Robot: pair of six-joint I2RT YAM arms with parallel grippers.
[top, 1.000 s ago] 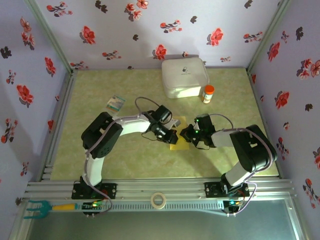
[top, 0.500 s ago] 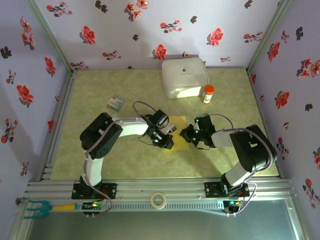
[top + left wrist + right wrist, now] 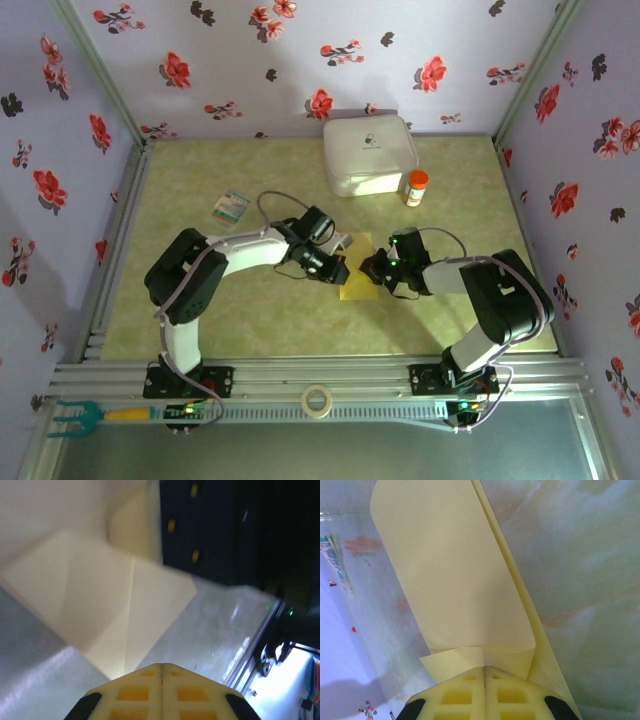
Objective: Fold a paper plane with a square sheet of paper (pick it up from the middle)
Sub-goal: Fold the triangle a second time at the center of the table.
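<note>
From above, the left gripper (image 3: 338, 268) and right gripper (image 3: 375, 268) flank the half-folded yellow sheet (image 3: 357, 290), just off table centre toward 5 o'clock. Open table lies toward 6 and 9, with the white box (image 3: 368, 152) at 12. Left wrist: the pads are closed at the sheet's (image 3: 100, 605) corner (whether they pinch it is unclear). Right wrist: the pads clamp the folded end (image 3: 455, 570); opposing pulls could tear it or skew the crease.
</note>
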